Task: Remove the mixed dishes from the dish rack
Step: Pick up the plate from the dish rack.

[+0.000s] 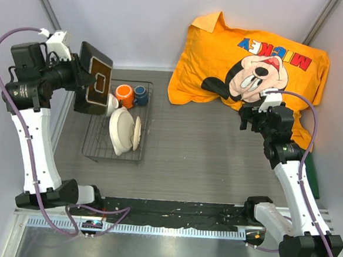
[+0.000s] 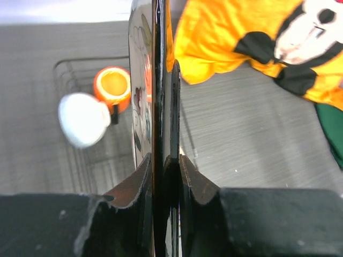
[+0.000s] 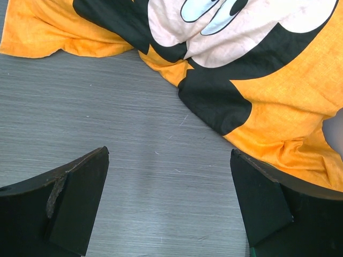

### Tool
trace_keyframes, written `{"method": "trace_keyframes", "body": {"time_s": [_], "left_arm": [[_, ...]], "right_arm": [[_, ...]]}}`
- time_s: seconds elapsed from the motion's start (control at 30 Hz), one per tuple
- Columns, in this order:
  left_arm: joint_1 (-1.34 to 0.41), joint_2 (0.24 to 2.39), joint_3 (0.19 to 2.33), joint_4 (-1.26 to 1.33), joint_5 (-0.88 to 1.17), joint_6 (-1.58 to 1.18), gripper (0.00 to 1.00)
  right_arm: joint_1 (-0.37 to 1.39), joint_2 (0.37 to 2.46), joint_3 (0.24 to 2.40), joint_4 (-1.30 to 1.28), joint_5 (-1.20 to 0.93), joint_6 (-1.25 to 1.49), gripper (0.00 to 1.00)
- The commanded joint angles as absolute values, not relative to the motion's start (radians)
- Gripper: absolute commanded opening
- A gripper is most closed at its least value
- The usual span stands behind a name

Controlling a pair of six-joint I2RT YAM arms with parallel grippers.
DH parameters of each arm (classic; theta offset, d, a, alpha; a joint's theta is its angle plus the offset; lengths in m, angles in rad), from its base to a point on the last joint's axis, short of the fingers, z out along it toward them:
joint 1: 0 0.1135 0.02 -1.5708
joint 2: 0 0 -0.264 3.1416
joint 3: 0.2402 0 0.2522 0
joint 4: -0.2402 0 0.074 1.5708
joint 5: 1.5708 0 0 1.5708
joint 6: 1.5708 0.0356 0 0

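Note:
My left gripper (image 1: 83, 79) (image 2: 165, 158) is shut on the square plate (image 1: 94, 79), holding it upright and edge-on (image 2: 158, 80) above the left end of the dish rack (image 1: 93, 156). The plate's flowered face (image 2: 140, 85) turns toward the rack. In the rack sit an orange mug (image 1: 124, 95) (image 2: 112, 87), a small dark-blue cup (image 1: 141, 94), a small white bowl (image 1: 112, 104) (image 2: 83, 119) and a large cream bowl (image 1: 120, 131) on edge. My right gripper (image 1: 250, 118) (image 3: 169, 152) hangs open over bare table at the right, holding nothing.
An orange Mickey Mouse pillowcase (image 1: 253, 58) (image 3: 278, 118) covers the back right of the table, right beside my right gripper. A dark green object (image 1: 313, 174) lies along the right edge. Walls close in on the left, back and right.

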State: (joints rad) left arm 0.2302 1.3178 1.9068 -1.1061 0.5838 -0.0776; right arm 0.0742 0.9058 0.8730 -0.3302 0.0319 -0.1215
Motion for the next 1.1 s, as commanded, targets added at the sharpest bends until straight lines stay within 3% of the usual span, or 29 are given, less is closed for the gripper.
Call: {"method": "trace_keyframes", "body": {"time_s": [0.0, 0.5, 0.6, 0.77, 1.07], "left_arm": [[0.131, 1.331, 2.017, -1.006, 0.603, -0.109, 0.00], [-0.372, 1.365, 2.037, -0.940, 0.197, 0.081, 0.00], [-0.553, 1.385, 2.016, -0.905, 0.037, 0.169, 0.00], [-0.745, 1.408, 1.925, -0.815, -0.228, 0.297, 0.00], [-0.986, 1.457, 1.754, -0.547, -0.463, 0.504, 0.00]], "right_arm": [[0.071, 0.910, 0.897, -0.308, 0.031, -0.124, 1.00], [0.055, 0.876, 0.868, -0.236, 0.158, -0.112, 1.00], [0.040, 0.891, 0.871, -0.236, 0.179, -0.106, 0.99], [0.014, 0.896, 0.873, -0.233, 0.175, -0.089, 0.98], [-0.067, 0.891, 0.877, -0.236, 0.153, -0.057, 0.99]]}}
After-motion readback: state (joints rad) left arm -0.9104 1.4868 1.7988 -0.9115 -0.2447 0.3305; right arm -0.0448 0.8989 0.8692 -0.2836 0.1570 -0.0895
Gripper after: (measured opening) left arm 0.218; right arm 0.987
